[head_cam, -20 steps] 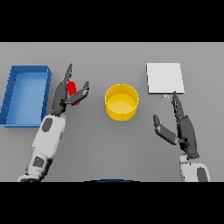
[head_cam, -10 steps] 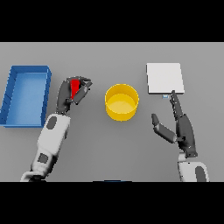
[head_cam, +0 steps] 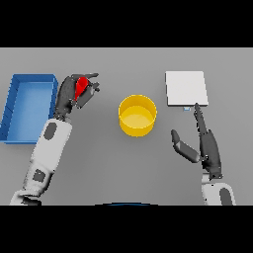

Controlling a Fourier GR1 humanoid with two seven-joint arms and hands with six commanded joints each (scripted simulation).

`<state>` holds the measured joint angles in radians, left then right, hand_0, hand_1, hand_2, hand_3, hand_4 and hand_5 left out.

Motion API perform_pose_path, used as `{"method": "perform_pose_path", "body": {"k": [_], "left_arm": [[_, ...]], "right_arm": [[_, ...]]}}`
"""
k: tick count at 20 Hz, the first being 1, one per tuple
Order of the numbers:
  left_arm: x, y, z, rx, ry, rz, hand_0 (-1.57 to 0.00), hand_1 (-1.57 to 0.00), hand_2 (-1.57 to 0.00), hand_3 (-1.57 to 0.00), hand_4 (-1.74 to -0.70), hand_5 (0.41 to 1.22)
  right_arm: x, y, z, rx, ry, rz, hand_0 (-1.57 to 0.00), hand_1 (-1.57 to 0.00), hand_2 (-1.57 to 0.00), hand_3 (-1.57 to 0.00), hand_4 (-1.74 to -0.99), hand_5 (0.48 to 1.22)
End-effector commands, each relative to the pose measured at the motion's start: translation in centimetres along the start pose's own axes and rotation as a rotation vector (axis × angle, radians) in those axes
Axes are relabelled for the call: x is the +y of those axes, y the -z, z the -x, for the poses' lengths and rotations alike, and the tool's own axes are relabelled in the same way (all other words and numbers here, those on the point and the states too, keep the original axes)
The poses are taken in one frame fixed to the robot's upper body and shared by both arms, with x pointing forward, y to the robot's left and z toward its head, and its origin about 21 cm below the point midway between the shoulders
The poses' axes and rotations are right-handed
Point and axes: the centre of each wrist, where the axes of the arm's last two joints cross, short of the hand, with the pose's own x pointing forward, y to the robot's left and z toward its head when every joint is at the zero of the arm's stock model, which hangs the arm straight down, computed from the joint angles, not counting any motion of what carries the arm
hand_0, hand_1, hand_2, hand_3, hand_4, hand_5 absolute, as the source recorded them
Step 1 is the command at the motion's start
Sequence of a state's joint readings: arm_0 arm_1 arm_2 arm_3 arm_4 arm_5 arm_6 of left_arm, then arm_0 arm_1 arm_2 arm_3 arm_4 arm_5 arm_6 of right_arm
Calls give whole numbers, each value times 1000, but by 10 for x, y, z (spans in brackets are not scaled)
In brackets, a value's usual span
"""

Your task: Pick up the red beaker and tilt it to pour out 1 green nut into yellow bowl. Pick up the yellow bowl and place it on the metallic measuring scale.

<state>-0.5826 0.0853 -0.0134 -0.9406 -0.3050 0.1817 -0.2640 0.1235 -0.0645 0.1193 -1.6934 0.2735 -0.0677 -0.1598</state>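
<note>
Left hand (head_cam: 74, 95) curled round the red beaker (head_cam: 80, 87), left of the yellow bowl (head_cam: 137, 115). Carry it over the bowl's middle before tilting (slowly, for one nut). Right hand (head_cam: 205, 146) rests open, near right.

Red beaker (head_cam: 81, 87) apparently tilted; yellow bowl (head_cam: 138, 115) upright.

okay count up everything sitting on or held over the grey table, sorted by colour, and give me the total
Red: 1, the red beaker, held in the left hand
Yellow: 1, the round yellow bowl
Blue: 1, the rectangular blue bin
Metallic grey: 1, the square metallic measuring scale, with the right hand open near it
Total: 4
</note>
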Motion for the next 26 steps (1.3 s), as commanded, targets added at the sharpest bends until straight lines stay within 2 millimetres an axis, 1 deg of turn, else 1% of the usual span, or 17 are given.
{"method": "perform_pose_path", "body": {"k": [1,3,5,6,8,9,10,11,14,16,17,19,20,21,22,24,26], "left_arm": [[2,7,-11,-17,81,37,-1553,-1554,-1554,-1546,-1732,1137],[4,13,-26,-55,230,121,-1559,-1560,-1560,-1555,-1735,1136],[-1,12,-35,-65,291,168,-1559,-1560,-1560,-1555,-1735,1127],[-4,12,-38,-66,309,184,-1559,-1560,-1560,-1555,-1735,1123],[-9,10,-42,-63,338,202,-1559,-1560,-1560,-1555,-1735,1136],[-10,12,-47,-73,389,236,-1562,-1562,-1562,-1558,-1736,1144],[-14,16,-56,-85,452,264,-1564,-1564,-1564,-1561,-1737,1149],[-12,21,-64,-106,530,296,-1565,-1565,-1565,-1563,-1738,1152],[-22,36,-84,-159,767,406,-1568,-1568,-1568,-1567,-1739,1177],[-27,42,-93,-189,905,488,-1569,-1569,-1569,-1568,-1740,1193],[-34,46,-101,-209,973,532,-1569,-1570,-1569,-1569,-1740,1199],[-40,51,-109,-230,1103,617,-1570,-1570,-1570,-1570,-1647,1207],[-45,54,-112,-232,1161,643,-1570,-1570,-1570,-1570,-1612,1210],[-48,57,-118,-243,1223,667,-1570,-1570,-1570,-1570,-1582,1212],[-50,60,-119,-248,1276,696,-1570,-1571,-1571,-1570,-1612,1214],[-60,62,-121,-260,1364,737,-1571,-1571,-1571,-1571,-1657,1216],[-66,66,-127,-290,1469,769,-1571,-1571,-1571,-1571,-1685,1218]], "right_arm": [[1,-1,2,2,-2,-5,1,1,1,1,-1101,658],[-2,0,0,8,-11,-3,1,1,1,1,-1092,661],[-2,-1,1,-3,-1,-8,1,1,1,1,-1092,667],[-3,0,-2,-16,-3,-12,1,1,1,1,-1092,668],[0,0,-3,0,-3,-9,1,1,1,1,-1092,664],[-3,-2,-3,5,-5,-10,1,1,1,1,-1096,666],[0,0,-6,0,1,-18,1,1,1,1,-1096,670],[-1,1,-6,-8,7,-20,1,1,1,1,-1086,679],[-1,3,-9,-11,-6,-24,1,1,1,1,-1056,692],[0,0,-7,-7,-3,-30,1,1,1,1,-1062,691],[3,2,-9,-15,-6,-27,1,1,1,1,-1068,689],[2,1,-5,-11,-6,-20,1,1,1,1,-1066,684],[6,4,-9,-18,19,-26,1,1,1,1,-1063,681],[3,4,-8,-24,17,-19,1,1,1,1,-1063,681],[0,4,-9,-12,24,-25,1,1,1,1,-1060,675],[2,2,-2,11,22,-23,1,1,1,1,-1056,672],[1,1,-2,3,25,-44,1,1,1,1,-1067,684]]}}
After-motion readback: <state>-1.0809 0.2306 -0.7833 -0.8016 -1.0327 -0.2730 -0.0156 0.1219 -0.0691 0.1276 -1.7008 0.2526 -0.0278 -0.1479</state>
